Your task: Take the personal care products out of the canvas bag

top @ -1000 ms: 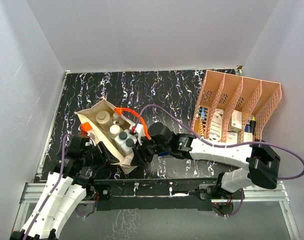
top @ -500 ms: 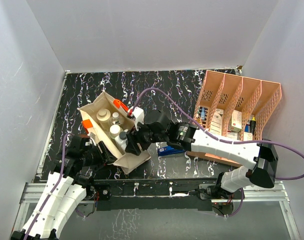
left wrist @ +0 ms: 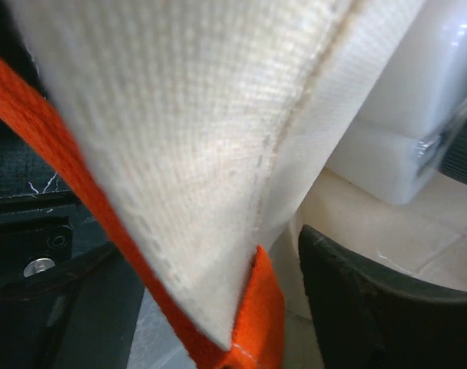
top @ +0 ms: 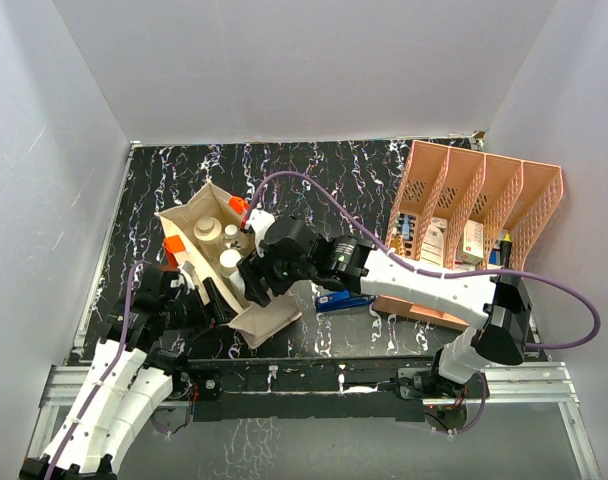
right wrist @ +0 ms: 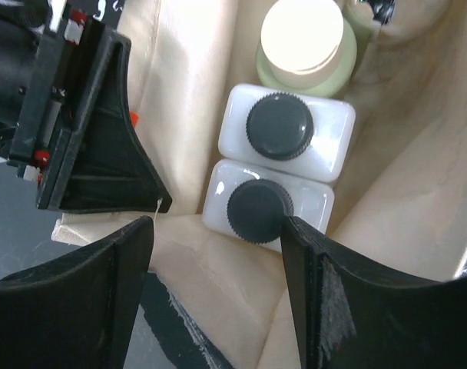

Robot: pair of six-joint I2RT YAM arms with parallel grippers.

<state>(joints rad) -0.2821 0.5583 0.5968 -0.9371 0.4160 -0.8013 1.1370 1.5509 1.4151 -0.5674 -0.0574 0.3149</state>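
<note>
The canvas bag (top: pixel 276 318) lies open on the black table, its orange strap (top: pixel 172 250) at the left. Inside stand two white squarish bottles with black caps (right wrist: pixel 286 138) (right wrist: pixel 263 207), a cream cylinder (right wrist: pixel 303 40) and another round bottle (top: pixel 229 260). My right gripper (right wrist: pixel 218 231) hangs open over the bag's near end, its right finger beside the nearer black cap. My left gripper (left wrist: pixel 210 254) sits at the bag's left near edge with its jaws apart. Cloth (left wrist: pixel 187 138) and orange strap (left wrist: pixel 253 315) lie loose between them.
A salmon-pink divided organizer (top: pixel 529 215) with cartons stands at the right. A blue-black stapler (top: pixel 339 301) lies just right of the bag, under my right arm. Grey walls close in the table on three sides.
My right gripper has risen and moved toward the far side over the bag and has opened; the orange handle it lifted has dropped. The left jaws have spread wider.
</note>
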